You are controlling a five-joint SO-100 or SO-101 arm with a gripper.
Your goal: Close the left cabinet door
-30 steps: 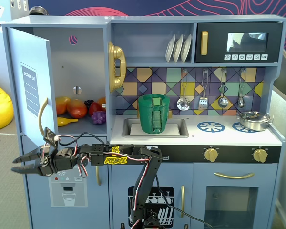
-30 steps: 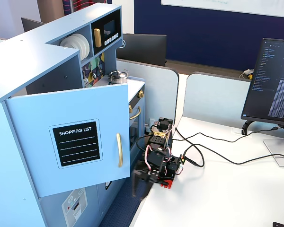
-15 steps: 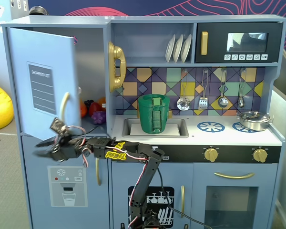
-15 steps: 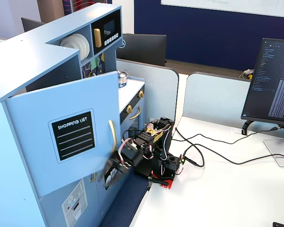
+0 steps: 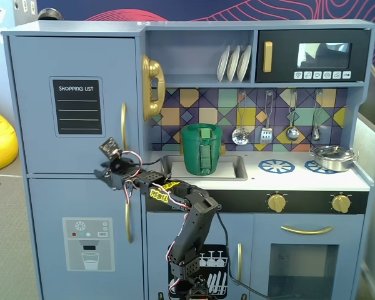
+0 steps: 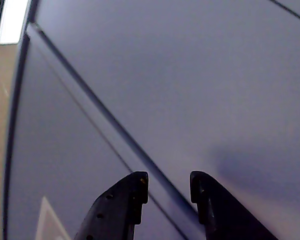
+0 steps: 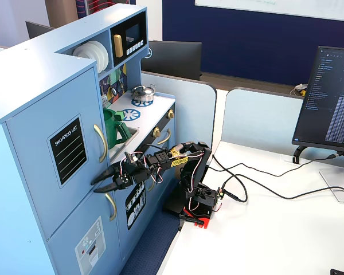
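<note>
The left cabinet door is a light-blue panel with a black "SHOPPING LIST" patch and a curved gold handle. It lies flush with the cabinet front in both fixed views. My gripper points at the lower right corner of this door, just left of the handle. In the wrist view the gripper is open and empty. Its tips straddle the seam between the upper door and the lower door, close to the surface. In another fixed view the gripper is right at the door face.
The lower door with the ice-dispenser picture and its gold handle are below the gripper. A gold phone, a green pitcher in the sink and a microwave are to the right. A monitor and cables are on the white table.
</note>
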